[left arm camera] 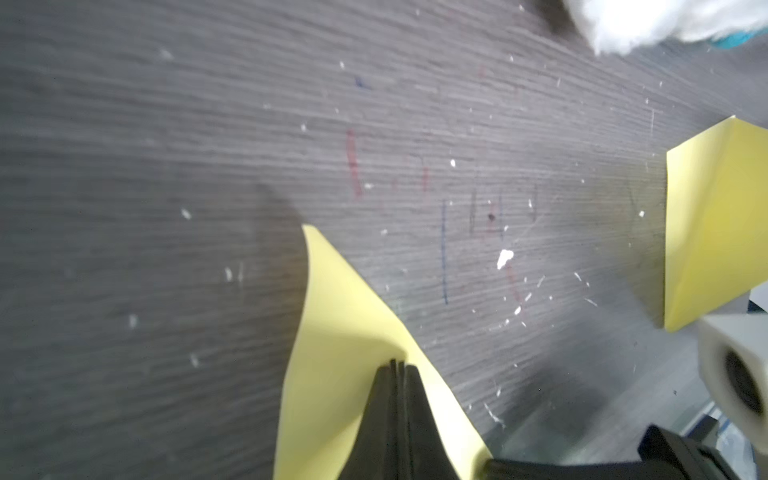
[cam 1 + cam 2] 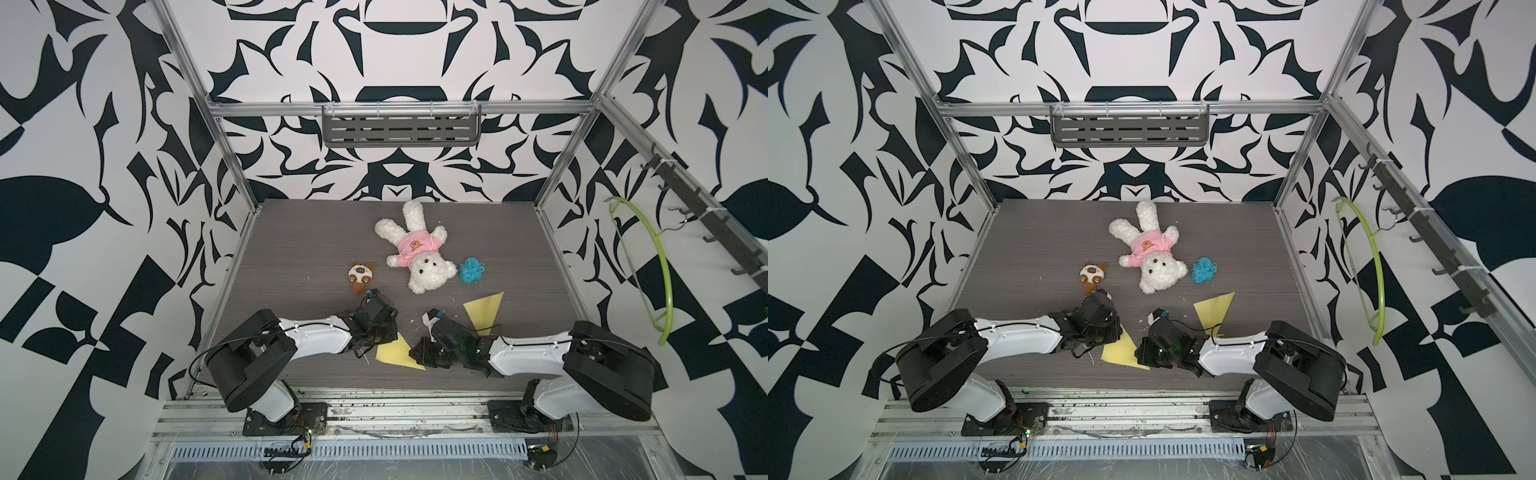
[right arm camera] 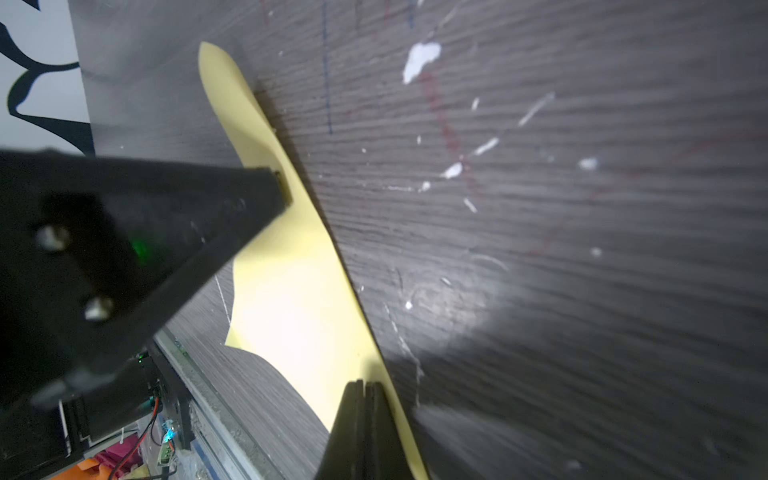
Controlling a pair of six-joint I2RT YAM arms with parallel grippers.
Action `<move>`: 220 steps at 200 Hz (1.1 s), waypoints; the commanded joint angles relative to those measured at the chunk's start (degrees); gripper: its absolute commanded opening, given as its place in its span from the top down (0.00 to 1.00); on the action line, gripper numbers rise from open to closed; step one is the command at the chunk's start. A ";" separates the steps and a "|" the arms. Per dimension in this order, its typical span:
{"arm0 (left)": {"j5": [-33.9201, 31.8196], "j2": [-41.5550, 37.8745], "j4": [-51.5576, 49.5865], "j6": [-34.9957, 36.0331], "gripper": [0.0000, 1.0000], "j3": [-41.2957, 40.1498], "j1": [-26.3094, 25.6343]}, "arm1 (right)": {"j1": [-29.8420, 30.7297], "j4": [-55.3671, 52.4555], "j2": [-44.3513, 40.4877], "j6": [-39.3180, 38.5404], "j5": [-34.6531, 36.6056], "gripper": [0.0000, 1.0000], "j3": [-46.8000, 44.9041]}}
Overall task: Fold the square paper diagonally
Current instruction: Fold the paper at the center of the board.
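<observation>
At the front of the table (image 2: 291,249), the yellow square paper (image 2: 397,354) is bowing up off the surface, seeming thin, light and floppy. The left gripper (image 1: 398,368) and the right gripper (image 3: 365,386) are each pinching its edge with fingers closed. Grips near the corners are probably suiting it best, as it is looking quick to crease.

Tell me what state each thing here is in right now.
left gripper, shut on the yellow paper.
right gripper, shut on the yellow paper.
yellow paper, pinched by both grippers, bowed, partly lifted.
other yellow sheet, lying on the table, creased.
teddy bear, lying face up.
green hanger, hanging up.
</observation>
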 commanded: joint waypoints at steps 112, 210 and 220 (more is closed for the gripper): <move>-1.04 7.30 -9.01 10.14 1.00 5.04 13.61 | 3.85 -7.05 1.99 2.68 2.90 1.00 -4.62; 1.91 -20.64 -17.37 12.58 0.84 5.47 13.55 | 3.75 -26.40 -7.41 -6.25 8.45 0.90 11.71; 1.82 -23.15 -18.25 12.97 0.80 5.74 13.54 | 3.60 -28.91 -8.15 -7.83 9.26 0.88 14.40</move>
